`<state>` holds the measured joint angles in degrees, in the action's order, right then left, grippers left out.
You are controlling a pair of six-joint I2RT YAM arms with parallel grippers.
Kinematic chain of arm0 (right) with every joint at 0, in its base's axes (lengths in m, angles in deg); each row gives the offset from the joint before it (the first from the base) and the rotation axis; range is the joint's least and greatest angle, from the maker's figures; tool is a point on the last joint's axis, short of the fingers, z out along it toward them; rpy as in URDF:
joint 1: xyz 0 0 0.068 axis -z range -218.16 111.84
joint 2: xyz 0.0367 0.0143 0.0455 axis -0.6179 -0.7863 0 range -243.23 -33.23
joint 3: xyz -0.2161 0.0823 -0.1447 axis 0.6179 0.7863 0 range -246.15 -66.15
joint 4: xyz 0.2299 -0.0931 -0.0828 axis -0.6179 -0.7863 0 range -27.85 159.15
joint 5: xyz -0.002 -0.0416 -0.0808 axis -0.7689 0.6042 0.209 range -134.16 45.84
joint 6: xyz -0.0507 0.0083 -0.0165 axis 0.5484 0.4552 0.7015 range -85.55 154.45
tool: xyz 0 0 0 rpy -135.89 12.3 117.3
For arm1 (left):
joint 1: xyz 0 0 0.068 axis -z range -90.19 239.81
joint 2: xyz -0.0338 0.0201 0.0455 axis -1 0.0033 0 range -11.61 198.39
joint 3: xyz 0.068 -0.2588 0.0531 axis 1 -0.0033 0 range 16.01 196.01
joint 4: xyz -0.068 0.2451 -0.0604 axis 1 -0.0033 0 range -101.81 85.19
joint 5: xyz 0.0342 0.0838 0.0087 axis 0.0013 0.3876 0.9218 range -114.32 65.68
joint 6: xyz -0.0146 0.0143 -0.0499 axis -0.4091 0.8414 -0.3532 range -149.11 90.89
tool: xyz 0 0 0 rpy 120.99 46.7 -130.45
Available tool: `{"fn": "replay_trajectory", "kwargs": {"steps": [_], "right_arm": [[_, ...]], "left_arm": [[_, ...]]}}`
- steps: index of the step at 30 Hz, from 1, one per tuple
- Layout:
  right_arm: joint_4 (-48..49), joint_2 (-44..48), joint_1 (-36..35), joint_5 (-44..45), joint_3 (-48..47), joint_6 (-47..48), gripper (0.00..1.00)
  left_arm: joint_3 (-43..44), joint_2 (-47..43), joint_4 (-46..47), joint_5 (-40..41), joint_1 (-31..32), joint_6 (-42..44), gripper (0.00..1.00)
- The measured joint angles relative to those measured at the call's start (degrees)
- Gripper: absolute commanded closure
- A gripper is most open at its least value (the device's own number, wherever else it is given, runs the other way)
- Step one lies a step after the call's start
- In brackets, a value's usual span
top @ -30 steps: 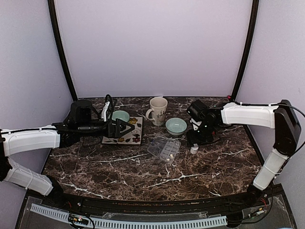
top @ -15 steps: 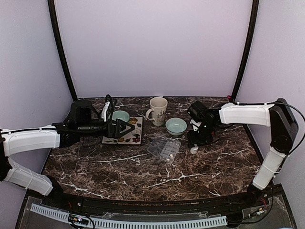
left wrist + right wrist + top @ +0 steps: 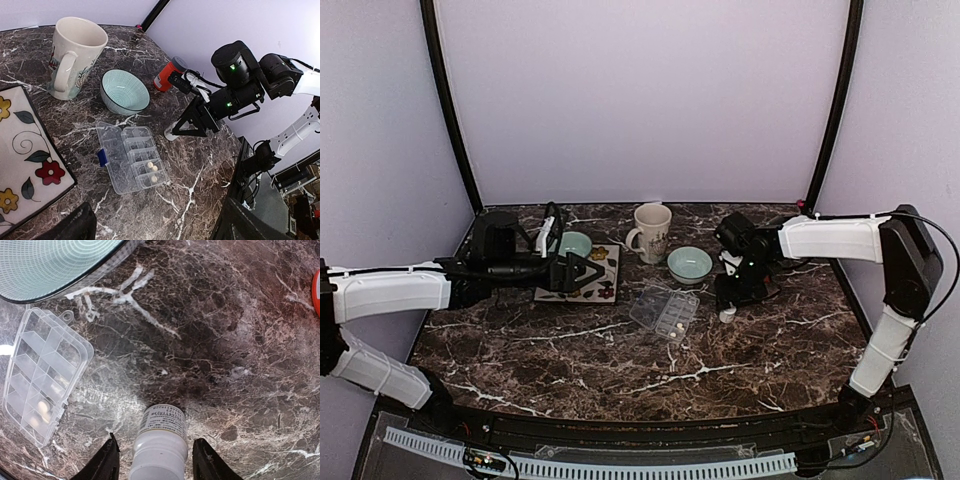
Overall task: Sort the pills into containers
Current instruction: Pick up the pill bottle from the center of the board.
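The clear pill box (image 3: pixel 663 311) lies open in the middle of the table, a few pale pills (image 3: pixel 152 167) in its end compartments. My right gripper (image 3: pixel 155 440) straddles a small white labelled bottle (image 3: pixel 160 440) just right of the box (image 3: pixel 40 375). A gap shows on each side between the fingers and the bottle. In the top view that gripper (image 3: pixel 730 300) points down at the bottle (image 3: pixel 727 314). My left gripper (image 3: pixel 582 272) hovers open and empty over the floral tray (image 3: pixel 585 285), left of the box (image 3: pixel 131 159).
A cream mug (image 3: pixel 652 230) and a pale green bowl (image 3: pixel 689 264) stand behind the pill box. A second green bowl (image 3: pixel 572 243) sits at the tray's far edge. An orange bottle (image 3: pixel 167 75) lies behind the right gripper (image 3: pixel 192 127).
The right gripper's jaws have narrowed around the white bottle and the arm has shifted slightly left. The left arm has barely moved.
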<state>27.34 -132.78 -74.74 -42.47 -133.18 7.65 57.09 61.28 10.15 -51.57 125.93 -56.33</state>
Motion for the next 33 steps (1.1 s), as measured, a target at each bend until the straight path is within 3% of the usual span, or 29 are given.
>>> {"fn": "replay_trajectory", "kwargs": {"steps": [13,23,33], "right_arm": [[0.68,-0.76,0.33,-0.81,2.6,0.63,0.56],[0.92,-0.76,0.59,-1.7,2.51,1.2,0.48],[0.66,-0.76,0.59,-1.79,0.15,1.31,0.51]], "left_arm": [[0.2,1.22,0.0,-0.39,0.0,0.24,0.11],[0.26,1.86,-0.02,-0.74,0.0,0.52,0.11],[1.77,2.23,-0.07,-0.85,0.0,1.14,0.11]]}}
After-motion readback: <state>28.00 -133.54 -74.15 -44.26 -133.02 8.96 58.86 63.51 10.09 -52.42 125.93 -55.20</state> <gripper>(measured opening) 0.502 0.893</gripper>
